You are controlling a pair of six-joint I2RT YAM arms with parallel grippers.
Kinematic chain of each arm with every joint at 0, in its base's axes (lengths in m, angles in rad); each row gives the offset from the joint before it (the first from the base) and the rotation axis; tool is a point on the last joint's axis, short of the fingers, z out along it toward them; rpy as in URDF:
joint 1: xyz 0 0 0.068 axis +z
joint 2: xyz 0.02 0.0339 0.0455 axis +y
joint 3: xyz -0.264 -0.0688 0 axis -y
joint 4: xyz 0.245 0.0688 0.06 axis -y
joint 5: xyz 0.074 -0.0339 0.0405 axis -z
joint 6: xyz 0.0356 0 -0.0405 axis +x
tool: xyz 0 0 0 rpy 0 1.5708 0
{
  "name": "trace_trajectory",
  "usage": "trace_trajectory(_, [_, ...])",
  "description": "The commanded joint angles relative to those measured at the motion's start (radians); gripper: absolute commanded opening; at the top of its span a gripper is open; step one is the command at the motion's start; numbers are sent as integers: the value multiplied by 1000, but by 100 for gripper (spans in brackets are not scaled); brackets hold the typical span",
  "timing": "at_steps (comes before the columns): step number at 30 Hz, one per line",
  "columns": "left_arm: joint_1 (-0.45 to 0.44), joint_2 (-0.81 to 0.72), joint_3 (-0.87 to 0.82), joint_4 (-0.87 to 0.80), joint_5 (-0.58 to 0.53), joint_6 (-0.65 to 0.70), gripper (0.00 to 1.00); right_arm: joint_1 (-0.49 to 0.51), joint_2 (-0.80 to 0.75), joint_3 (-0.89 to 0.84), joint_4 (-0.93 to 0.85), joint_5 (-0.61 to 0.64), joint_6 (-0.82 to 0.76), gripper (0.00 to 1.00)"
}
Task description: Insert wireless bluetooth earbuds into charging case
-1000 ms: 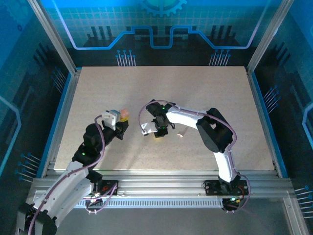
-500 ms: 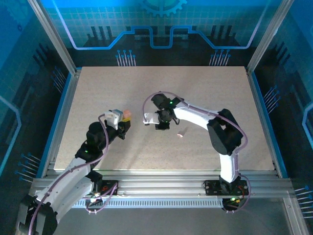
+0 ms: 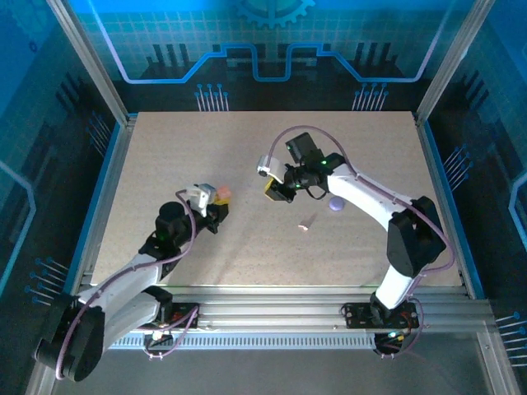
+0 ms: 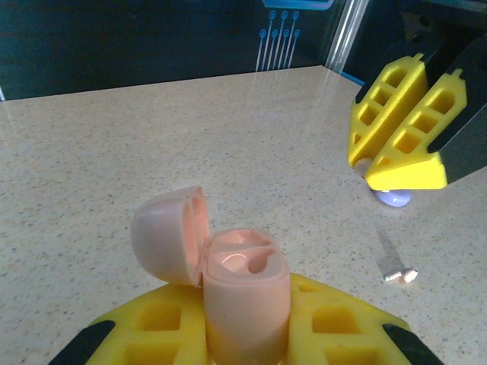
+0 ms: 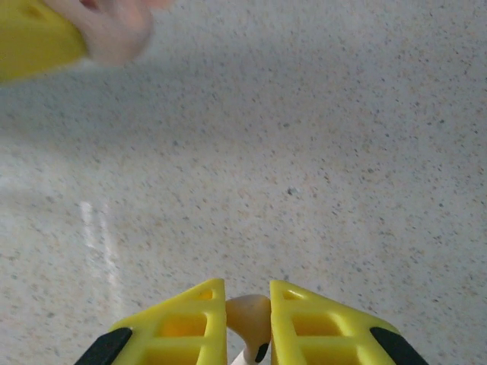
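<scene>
Visibly, the pale pink case [image 4: 240, 298] gapes open.

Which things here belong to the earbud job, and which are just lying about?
In the job:
open pink case, held by the left gripper
pale earbud, pinched in the right gripper
loose earbud on the table, likely next

Lying about:
lilac round piece, probably another case, untouched on the table

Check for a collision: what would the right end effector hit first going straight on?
The right end effector, shut on a pink earbud, would probably meet bare table first, beside the open pink case; depth unclear.
</scene>
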State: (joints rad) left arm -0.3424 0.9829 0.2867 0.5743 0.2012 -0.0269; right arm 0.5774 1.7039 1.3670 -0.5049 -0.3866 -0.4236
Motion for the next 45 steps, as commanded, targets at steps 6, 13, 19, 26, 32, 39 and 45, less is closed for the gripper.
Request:
trace_trajectory(6, [-9, 149, 5, 309, 133, -42, 17, -1, -118, -51, 163, -140, 252, 16])
trace_trajectory(13, [-23, 256, 21, 486, 236, -56, 18, 21, -204, -143, 366, -171, 422, 16])
trace_trajectory(19, [-36, 300, 37, 565, 280, -54, 18, 81, -236, -186, 479, -136, 499, 16])
trace_trajectory(26, [-42, 306, 38, 604, 302, -51, 18, 131, -230, -227, 603, -93, 538, 17])
trace_trajectory(32, [-43, 293, 33, 613, 310, -51, 18, 133, -213, -242, 667, -75, 559, 17])
trace_trajectory(39, [-44, 278, 30, 617, 312, -48, 19, 133, -199, -248, 675, -60, 562, 17])
trace_trajectory(45, [-44, 268, 29, 629, 314, -48, 19, 132, -184, -257, 680, -54, 567, 17])
